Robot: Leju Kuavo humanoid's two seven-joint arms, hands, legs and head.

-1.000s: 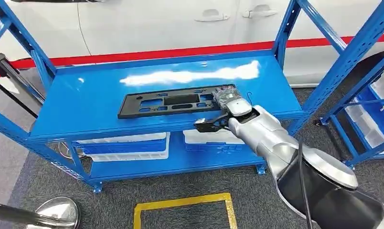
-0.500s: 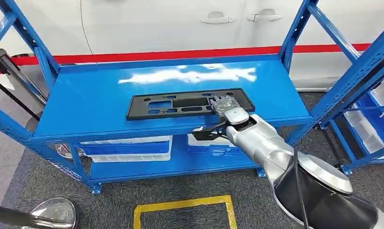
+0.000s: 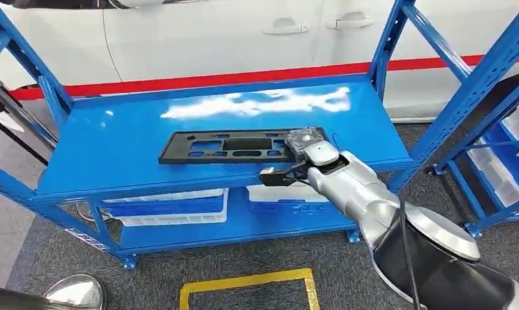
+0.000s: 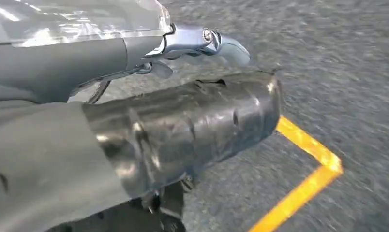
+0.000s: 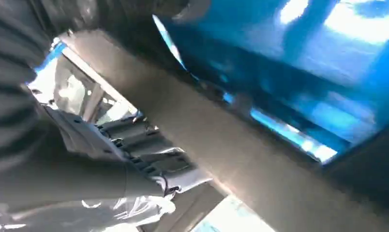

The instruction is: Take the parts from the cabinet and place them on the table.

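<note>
**Right hand at the end of the black part on the upper shelf**

The right hand (image 3: 306,147) rests on the right-hand end of the black part (image 3: 234,146), a long flat plate with several cut-outs. The part lies flat on the upper blue shelf (image 3: 128,135) of the cabinet, near its front edge. The hand's upper side covers the end of the part, with a dark thumb-like piece showing below the shelf's front lip. Whether the fingers are closed around the part or merely laid on it cannot be determined; the right wrist view is blurred and does not resolve it. The left hand (image 4: 183,130) hangs over the grey floor (image 4: 337,67) beside a yellow floor line (image 4: 304,179), holding nothing; how its fingers lie cannot be determined.

Judged risks:
- The part is long and is contacted at one end only. If lifted from there, the free end may droop, drag on the shelf or twist out of the hold.
- A shallow hold on a thin plate may slip (the shelf surface looks glossy, so the part may slide instead of rising).
- The blue uprights (image 3: 389,35) stand near the hand's side of the shelf; a swinging part could strike one during withdrawal.

Count:
- Black parts on the upper shelf: one.
- White-and-blue bins (image 3: 173,201) on the lower shelf: two visible.
- Hands at the part: one.
</note>
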